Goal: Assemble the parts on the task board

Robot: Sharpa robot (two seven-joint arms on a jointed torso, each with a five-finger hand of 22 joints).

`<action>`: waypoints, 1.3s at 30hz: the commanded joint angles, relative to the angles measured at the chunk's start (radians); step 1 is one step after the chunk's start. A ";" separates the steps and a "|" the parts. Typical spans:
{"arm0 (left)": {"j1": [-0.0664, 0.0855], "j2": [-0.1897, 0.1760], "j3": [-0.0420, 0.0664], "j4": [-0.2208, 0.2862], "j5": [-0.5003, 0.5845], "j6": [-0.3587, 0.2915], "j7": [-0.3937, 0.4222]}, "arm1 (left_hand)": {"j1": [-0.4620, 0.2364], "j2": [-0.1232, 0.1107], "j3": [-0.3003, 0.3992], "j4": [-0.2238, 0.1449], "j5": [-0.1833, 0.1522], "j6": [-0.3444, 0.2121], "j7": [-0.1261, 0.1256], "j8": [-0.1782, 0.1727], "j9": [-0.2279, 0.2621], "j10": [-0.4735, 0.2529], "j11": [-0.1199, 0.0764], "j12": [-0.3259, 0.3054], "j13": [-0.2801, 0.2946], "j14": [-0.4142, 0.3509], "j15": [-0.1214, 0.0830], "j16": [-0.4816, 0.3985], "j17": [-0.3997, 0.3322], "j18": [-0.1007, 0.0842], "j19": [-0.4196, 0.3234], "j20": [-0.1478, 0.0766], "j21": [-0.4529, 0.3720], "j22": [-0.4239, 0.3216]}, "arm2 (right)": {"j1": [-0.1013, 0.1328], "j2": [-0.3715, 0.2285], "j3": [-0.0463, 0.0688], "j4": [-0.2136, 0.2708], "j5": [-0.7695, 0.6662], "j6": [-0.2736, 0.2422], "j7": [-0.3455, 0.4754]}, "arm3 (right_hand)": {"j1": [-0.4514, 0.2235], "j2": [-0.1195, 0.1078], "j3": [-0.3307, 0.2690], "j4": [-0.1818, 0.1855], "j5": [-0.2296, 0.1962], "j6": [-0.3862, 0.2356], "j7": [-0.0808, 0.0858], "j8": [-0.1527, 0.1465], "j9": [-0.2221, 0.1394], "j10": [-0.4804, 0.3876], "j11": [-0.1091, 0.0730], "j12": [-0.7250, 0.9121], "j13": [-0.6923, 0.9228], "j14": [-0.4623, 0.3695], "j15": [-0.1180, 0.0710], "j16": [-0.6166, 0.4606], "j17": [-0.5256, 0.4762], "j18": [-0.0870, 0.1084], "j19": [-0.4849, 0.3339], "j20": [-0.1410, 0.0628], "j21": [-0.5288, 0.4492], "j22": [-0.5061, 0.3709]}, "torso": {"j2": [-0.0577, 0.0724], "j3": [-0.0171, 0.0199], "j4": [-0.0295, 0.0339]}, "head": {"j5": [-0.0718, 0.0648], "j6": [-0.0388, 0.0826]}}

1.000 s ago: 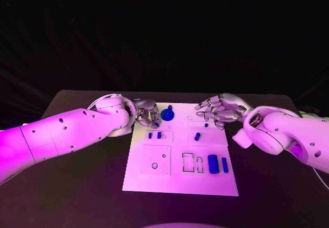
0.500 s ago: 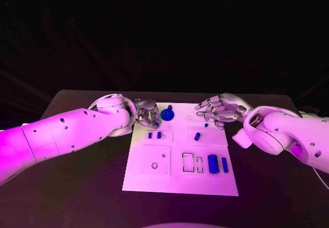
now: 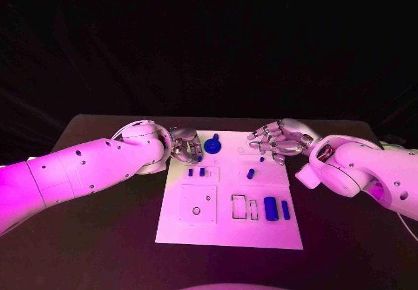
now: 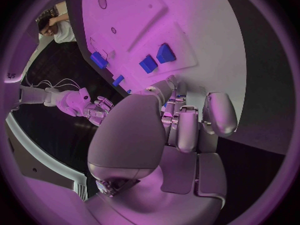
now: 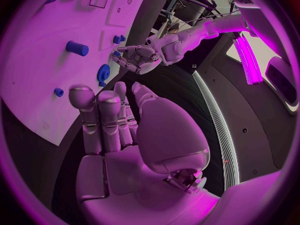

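Task board: the white rectangular plate (image 3: 231, 226) lies in the middle of the black table (image 3: 104, 241), its long side running away from the robot.
Left hand: the silver many-fingered left hand (image 3: 186, 145) sits at the board's far left corner, its fingers curled in toward the palm. In the left wrist view the hand (image 4: 181, 130) shows a small blue piece between its fingers – whether a fingertip touches the board, I cannot tell.
Right hand: the silver right hand (image 3: 280, 140) hovers over the board's far right corner, fingers bent and bunched; in the right wrist view the hand (image 5: 115, 120) holds nothing.
Gear: a dark blue toothed wheel (image 3: 212, 145) rests on the board's far edge, just beside the left hand's fingers.
Small blocks: two short blue blocks (image 3: 197, 172) stand side by side in a framed recess on the board's left half, nearer the robot than the gear.
Peg: a small blue peg (image 3: 250, 174) lies tilted on the right half – a tiny blue stud (image 3: 262, 159) sits just beyond it.
Near parts: a blue cylinder (image 3: 271, 208) and a slim blue bar (image 3: 285, 209) lie side by side at the right of the near half, beside two empty rectangular slots (image 3: 243, 206).
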 commanded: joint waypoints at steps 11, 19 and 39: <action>0.000 -0.009 0.000 -0.005 0.020 0.016 -0.005 | -0.013 -0.006 0.011 0.000 0.003 -0.018 0.002 -0.013 -0.005 -0.005 0.003 -0.004 0.000 0.010 0.005 -0.006 -0.004 -0.007 -0.002 0.004 -0.009 0.000 | -0.001 -0.005 0.000 0.001 0.006 0.007 0.003 | 0.001 0.000 -0.003 0.007 0.004 -0.007 -0.001 0.006 0.001 -0.007 0.001 0.005 -0.002 -0.003 0.001 -0.002 -0.002 0.019 0.000 -0.001 -0.001 -0.002 | 0.000 -0.0008 -0.0007 | -0.001 0.000; 0.001 -0.041 0.001 0.011 0.081 -0.068 0.020 | -0.008 -0.004 0.021 -0.006 0.004 -0.016 0.007 -0.013 -0.006 -0.010 0.007 -0.005 0.000 0.001 0.008 -0.020 -0.027 -0.001 -0.013 0.006 -0.036 -0.016 | -0.002 -0.014 0.000 -0.019 -0.055 -0.017 -0.021 | 0.018 -0.012 0.003 0.001 0.006 -0.006 0.001 0.017 0.003 -0.055 0.005 -0.026 -0.029 -0.038 0.006 -0.061 -0.050 0.030 -0.040 0.003 -0.046 -0.070 | -0.002 -0.0006 0.0007 | -0.006 0.004; -0.005 -0.153 -0.009 0.145 1.203 -0.386 0.401 | -0.034 0.024 0.047 -0.036 0.003 0.047 0.021 0.027 0.000 -0.027 0.016 0.049 0.015 -0.189 0.016 -0.331 -0.422 0.082 -0.218 0.016 -0.512 -0.315 | -0.002 -0.037 0.000 -0.011 -0.858 0.082 -0.236 | 0.108 -0.111 0.184 -0.042 -0.107 0.182 -0.030 -0.058 -0.031 0.059 -0.007 -0.452 -0.439 -0.005 -0.004 -0.146 -0.127 0.012 0.020 -0.015 0.025 0.045 | -0.004 -0.0018 -0.0015 | -0.029 0.021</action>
